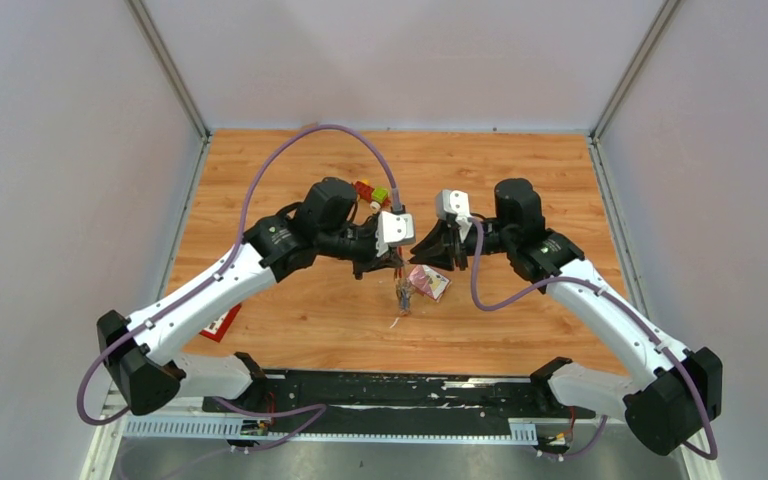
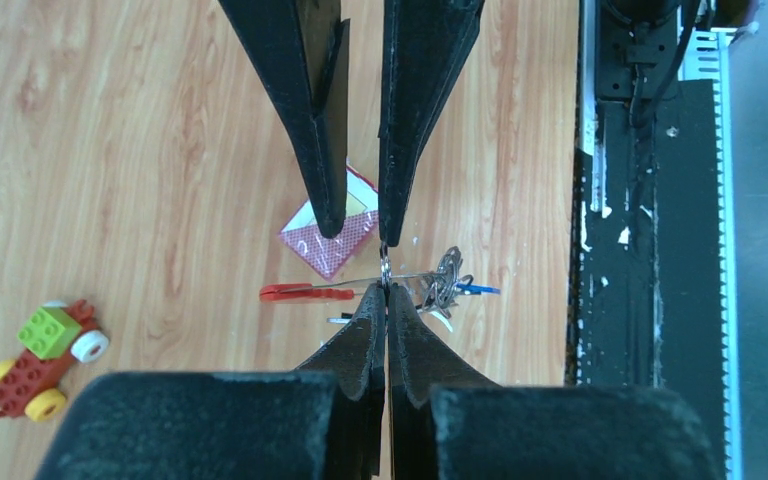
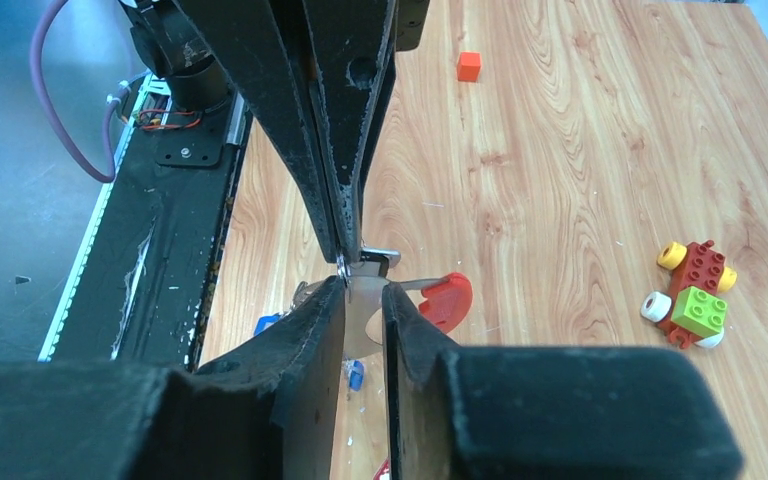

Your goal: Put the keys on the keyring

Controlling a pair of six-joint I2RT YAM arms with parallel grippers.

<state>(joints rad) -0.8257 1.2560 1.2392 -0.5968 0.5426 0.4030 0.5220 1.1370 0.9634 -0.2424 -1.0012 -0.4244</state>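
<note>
Two hands counted: left hand [image 2: 386, 292], right hand [image 3: 365, 290]. One keyring [image 2: 385, 266] with two fobs: one red fob [image 2: 305, 292], one pale fob [image 3: 362, 325]. Keys [image 2: 475, 289] bunched and overlapping; perhaps two blue heads, total not countable. One toy car [image 2: 45, 360]. One pink foil packet [image 2: 325, 250]. One orange cube [image 3: 468, 66]. One desk [image 1: 520, 170].

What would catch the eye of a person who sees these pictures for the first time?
First, the two grippers meeting tip to tip over the middle of the table: the left gripper is shut on the keyring, whose red fob sticks out sideways, and the right gripper faces it with jaws slightly apart. Then the colourful toy car on the wood beyond them, and the pink foil packet lying beneath them.
</note>
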